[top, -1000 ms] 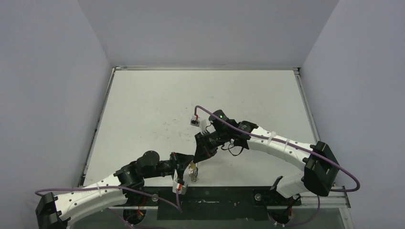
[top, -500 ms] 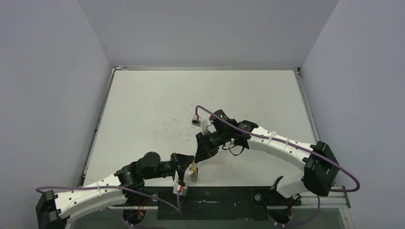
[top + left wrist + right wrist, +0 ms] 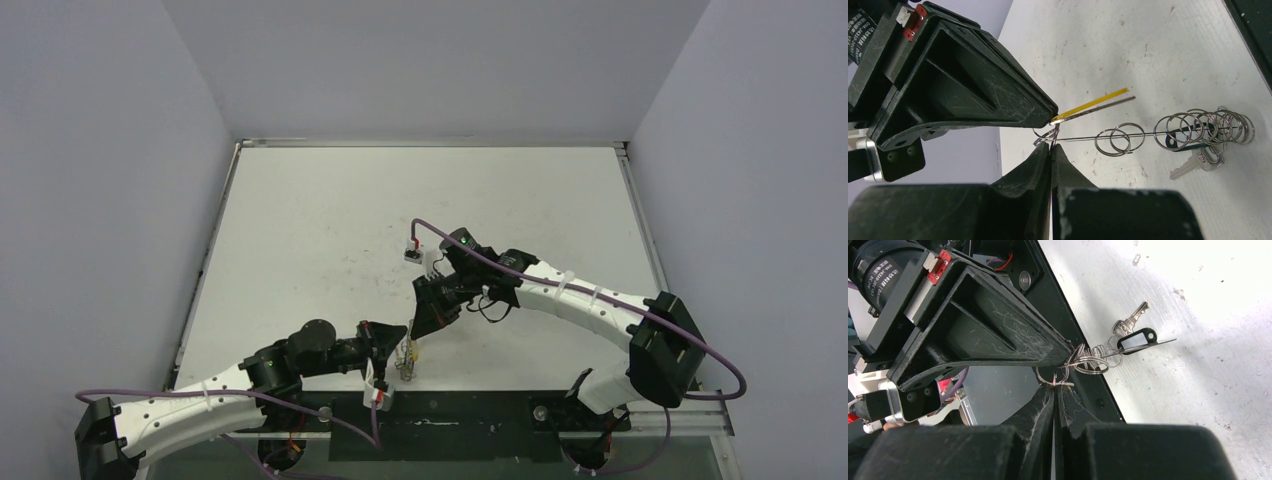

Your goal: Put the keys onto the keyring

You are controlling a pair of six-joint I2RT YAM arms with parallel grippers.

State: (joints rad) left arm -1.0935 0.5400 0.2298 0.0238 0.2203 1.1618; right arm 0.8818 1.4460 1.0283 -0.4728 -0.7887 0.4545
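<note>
In the top view my left gripper (image 3: 398, 347) and right gripper (image 3: 417, 334) meet tip to tip near the table's front edge. The left gripper (image 3: 1051, 146) is shut on the end of the keyring (image 3: 1083, 138), which shows edge-on as a thin metal line with wire rings (image 3: 1205, 131) strung along it. The right gripper (image 3: 1054, 385) is shut on a key's yellow tag (image 3: 1093, 102), held edge-on beside a small ring (image 3: 1052, 375). A silver key (image 3: 1194, 163) and a black key (image 3: 1138, 340) tag hang from the far rings above the table.
The white table (image 3: 330, 230) stretches behind the grippers, with grey walls on three sides. A black strip (image 3: 460, 410) runs along the near edge, just below the hanging bundle (image 3: 406, 366). The right arm's purple cable (image 3: 560, 285) loops over its wrist.
Both grippers stay shut and tip to tip. The right wrist has edged slightly to the right, and the hanging rings have swung a little.
</note>
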